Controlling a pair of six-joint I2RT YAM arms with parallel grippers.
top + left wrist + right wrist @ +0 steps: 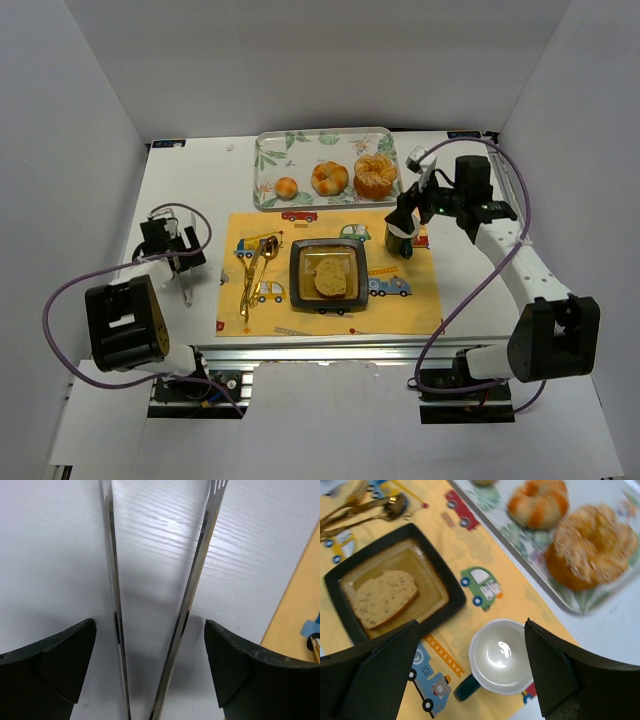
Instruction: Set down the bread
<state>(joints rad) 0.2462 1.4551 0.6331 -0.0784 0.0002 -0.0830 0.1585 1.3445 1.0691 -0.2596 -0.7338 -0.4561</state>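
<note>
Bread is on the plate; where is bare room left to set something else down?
Free: the tray's left end beside the small bun; the placemat's near-right corner, bordered by plate and mug; the table left of the tray. Crowded: knotted roll and ring pastry fill the tray's right; gold cutlery lines the placemat's left; tongs lie beyond it.

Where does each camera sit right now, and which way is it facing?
Top external: above and behind the bases, looking down on the table; left arm and right arm show.
Left wrist: on the left arm, facing down at tongs on the table; open left end effector frames them.
Right wrist: on the right arm, facing down at the cup; open right end effector shows.
Shared: top and right wrist both show the bread on its plate.
</note>
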